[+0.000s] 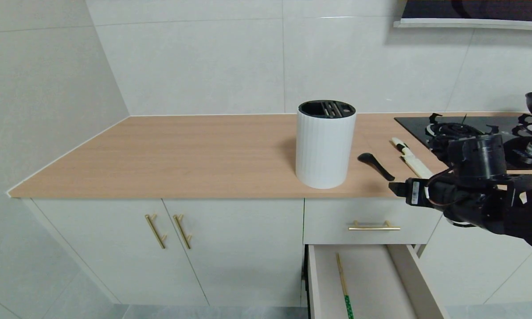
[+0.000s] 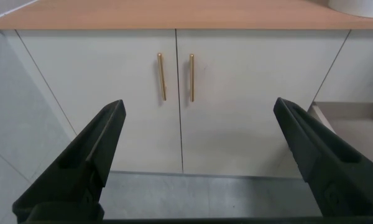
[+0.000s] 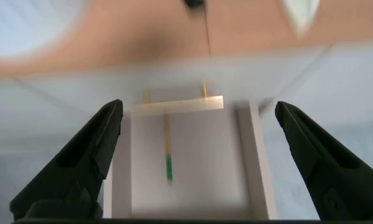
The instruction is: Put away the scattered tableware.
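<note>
At the desk's front edge, toward its right end, the head view has the right arm (image 1: 474,195) hanging just off the wood, above the open drawer (image 1: 372,283) where chopsticks (image 1: 342,280) already lie. On the desk (image 1: 195,155) a black spoon (image 1: 375,165) lies near the white holder (image 1: 326,146), its handle pointing at the front edge. A knife (image 1: 410,158) lies between the spoon and the hob (image 1: 470,128). Neither is put away yet. A sideways approach could, I judge, sweep the spoon off the edge or knock the holder.

In the right wrist view the right claw (image 3: 199,106) is spread wide with nothing between its fingers. It looks down into the drawer, with the spoon and knife beyond on the desk's front strip. The spoon's handle is thin and lies flat, so fingers closing on it may scrape the wood or catch only its tip. A shallow pinch like that could let it twist and drop beside the drawer rather than into it. The knife looks no easier: a hold on the blade end would likely slide.

In the left wrist view the left claw (image 2: 199,106) is just as wide and empty. It sits low before the cabinet doors (image 2: 174,99) under the desk's left part, well apart from the tableware. Raised carelessly, it could snag the door handles (image 2: 162,76) or strike the desk's front edge.
</note>
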